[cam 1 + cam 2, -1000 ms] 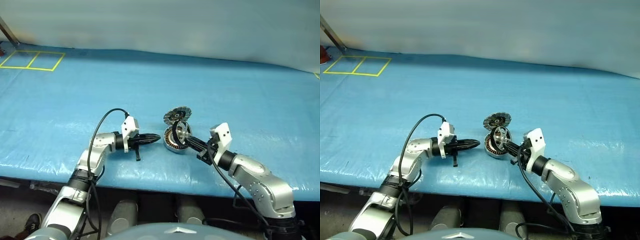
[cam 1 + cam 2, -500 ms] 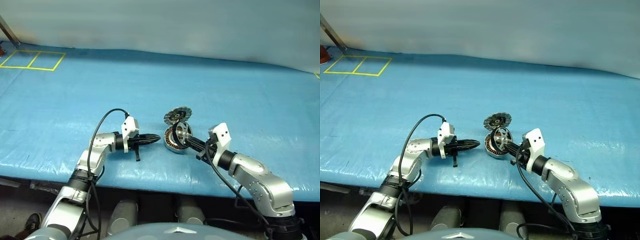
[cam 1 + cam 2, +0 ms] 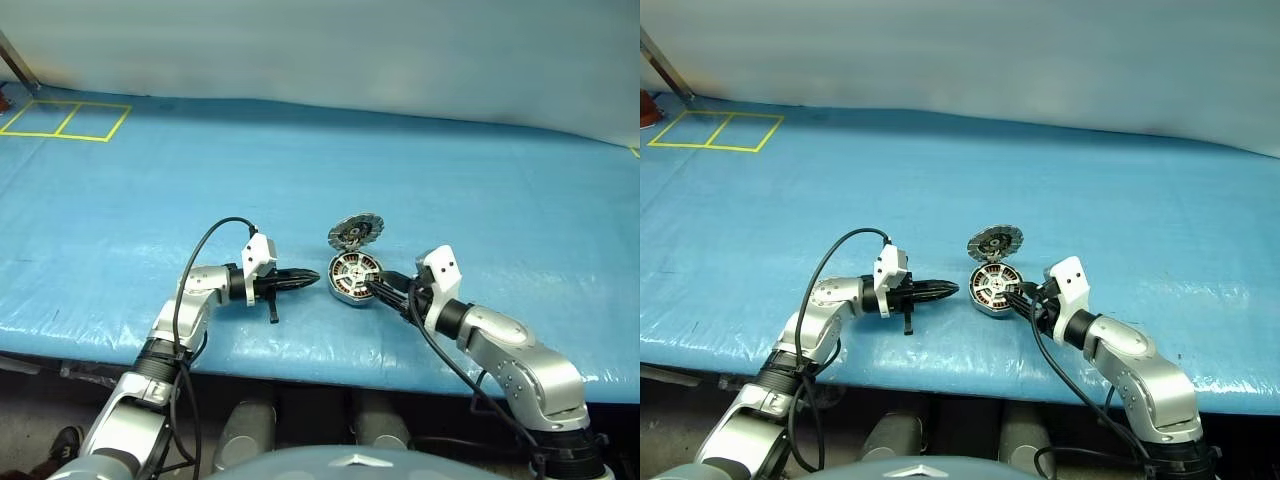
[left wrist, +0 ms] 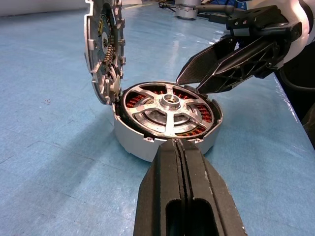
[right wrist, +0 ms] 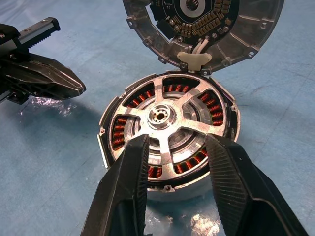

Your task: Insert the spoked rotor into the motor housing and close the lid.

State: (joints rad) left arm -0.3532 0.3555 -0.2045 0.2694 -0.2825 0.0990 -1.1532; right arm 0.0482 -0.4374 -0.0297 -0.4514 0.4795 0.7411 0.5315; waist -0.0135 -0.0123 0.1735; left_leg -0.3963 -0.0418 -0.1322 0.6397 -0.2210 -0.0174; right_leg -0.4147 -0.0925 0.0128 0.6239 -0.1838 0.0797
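a: where's your spoked rotor?

b: sitting flat in the motor housing near the bench's front edge, lid tilted up behind. your right end effector is spread apart, left end effector pinched together on nothing.

This looks like a robotics lab or test workshop, not a home. A long bench is covered edge to edge with a crinkled blue tarpaulin, the sort laid down to protect a work surface. Yellow tape marks out two adjoining rectangles at the far left corner, like a marked placement zone. Behind the bench hangs a plain pale backdrop with no furniture or decoration. The single item set out is a disassembled electric motor with exposed copper windings, an engineering part laid out for handling.
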